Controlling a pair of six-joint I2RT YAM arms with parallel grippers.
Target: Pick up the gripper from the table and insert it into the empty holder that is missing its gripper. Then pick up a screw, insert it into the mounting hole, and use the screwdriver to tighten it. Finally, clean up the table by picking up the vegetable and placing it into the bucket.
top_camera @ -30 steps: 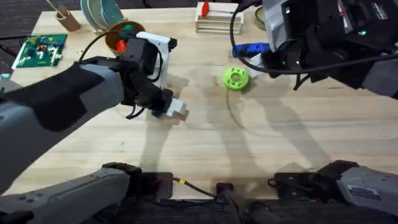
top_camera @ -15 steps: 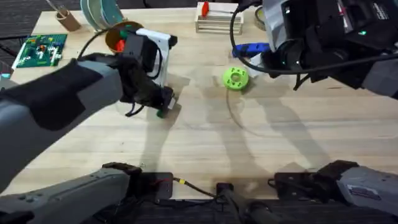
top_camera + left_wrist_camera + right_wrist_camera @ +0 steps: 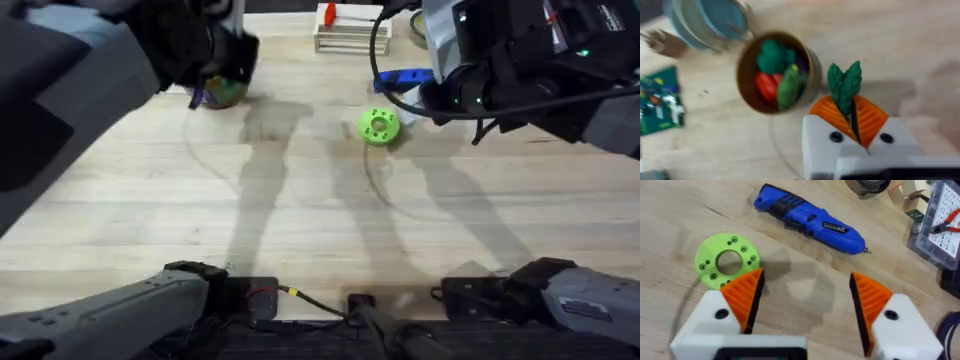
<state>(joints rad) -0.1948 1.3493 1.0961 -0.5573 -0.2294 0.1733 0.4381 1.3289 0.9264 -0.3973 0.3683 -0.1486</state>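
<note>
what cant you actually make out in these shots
- Bucket, overhead: mostly hidden behind the raised left arm; what lies inside it shows in the left wrist view.
- Vegetable, left wrist: its stem is hidden between the orange pads of the shut left gripper.
- Screwdriver, overhead: its tip end is covered by the right arm.
- Parts box, right wrist: cut off by the frame edge, contents too small to identify.

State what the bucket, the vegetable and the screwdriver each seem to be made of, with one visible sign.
Bucket: probably tin, thin olive-gold wall.
Vegetable: soft-looking toy, perhaps felt or rubber; matte dark-green leaves.
Screwdriver: glossy blue plastic body, thin metal tip.
</note>
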